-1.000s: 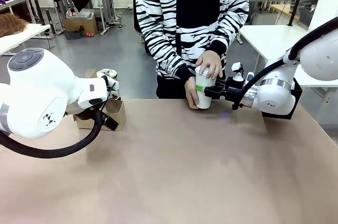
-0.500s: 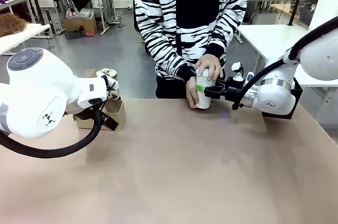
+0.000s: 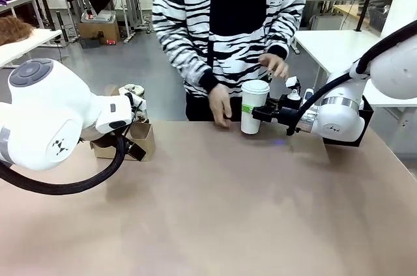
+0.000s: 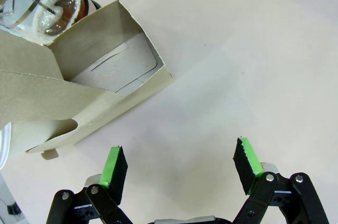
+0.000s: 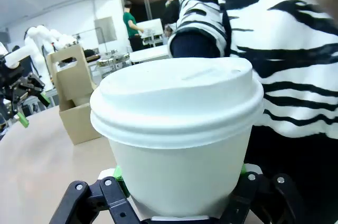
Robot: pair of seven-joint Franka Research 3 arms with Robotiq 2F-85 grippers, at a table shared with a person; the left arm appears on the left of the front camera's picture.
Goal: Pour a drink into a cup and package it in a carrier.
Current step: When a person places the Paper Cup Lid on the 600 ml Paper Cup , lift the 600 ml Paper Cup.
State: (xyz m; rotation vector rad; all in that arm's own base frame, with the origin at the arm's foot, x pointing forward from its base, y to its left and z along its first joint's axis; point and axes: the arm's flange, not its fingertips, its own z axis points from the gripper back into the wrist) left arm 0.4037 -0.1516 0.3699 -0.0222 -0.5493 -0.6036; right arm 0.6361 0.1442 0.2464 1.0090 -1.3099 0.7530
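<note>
A tall white tapered paper cup (image 3: pixel 253 112), capped with a white plastic lid (image 3: pixel 255 86), is seen upright at the far side of the tan counter (image 3: pixel 215 211). It is clamped on its lower wall by the black, green-padded right pincer (image 3: pixel 256 114). Whether its base rests on the counter cannot be told. One of the person's hands (image 3: pixel 219 103) is lowered just beside the cup, and the other (image 3: pixel 275 65) is raised clear of the lid.

Well apart, at the counter's left, the low brown cardboard carrier (image 3: pixel 141 139) is set in front of a clear glass pitcher (image 4: pixel 37 2), in which dark brown drink (image 4: pixel 63 10) is visible. The left pincer (image 4: pixel 182 155) is spread wide and empty over bare counter just beside the carrier.

The cup is judged to be light but easily crushed. Its thin paper wall would give under a hard squeeze, and the pressed-on lid could be popped. How full it is remains hidden by the lid, so slosh and a high centre of weight are to be assumed. A moderate hold on the wall below the lid rim is best kept, with the cup carried upright and lowered straight into a square-cornered slot.
</note>
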